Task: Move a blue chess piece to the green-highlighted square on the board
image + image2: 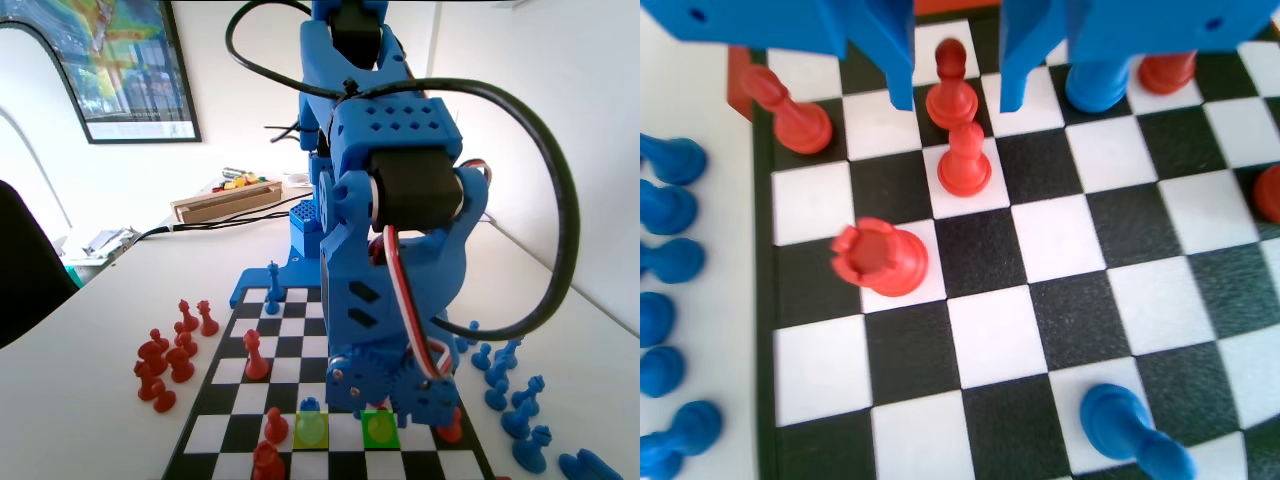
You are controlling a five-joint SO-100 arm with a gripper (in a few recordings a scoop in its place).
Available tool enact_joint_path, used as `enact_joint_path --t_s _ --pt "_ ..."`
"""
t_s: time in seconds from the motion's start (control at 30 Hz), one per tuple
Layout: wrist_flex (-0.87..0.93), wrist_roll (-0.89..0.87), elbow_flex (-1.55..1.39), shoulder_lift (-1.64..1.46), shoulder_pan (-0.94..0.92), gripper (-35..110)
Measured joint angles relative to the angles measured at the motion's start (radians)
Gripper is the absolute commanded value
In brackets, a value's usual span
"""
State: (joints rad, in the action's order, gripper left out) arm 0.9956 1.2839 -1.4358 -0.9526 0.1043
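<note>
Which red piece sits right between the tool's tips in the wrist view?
The red pawn at top centre, between the open tool tips. The next red pawn stands just below; the red rook lower left.

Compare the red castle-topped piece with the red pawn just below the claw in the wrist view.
The castle-topped piece is broad with a notched crown, while the pawn is slim with a round head. The pawn stands close under the open claw, while the castle-topped piece sits further off, toward the picture's lower left. Both are red, upright and on white squares.
</note>
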Motion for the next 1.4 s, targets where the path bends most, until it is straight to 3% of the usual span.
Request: enact_joint_path --t_s 1.4 --pt "0.026 0.005 0.044 0.006 0.002 1"
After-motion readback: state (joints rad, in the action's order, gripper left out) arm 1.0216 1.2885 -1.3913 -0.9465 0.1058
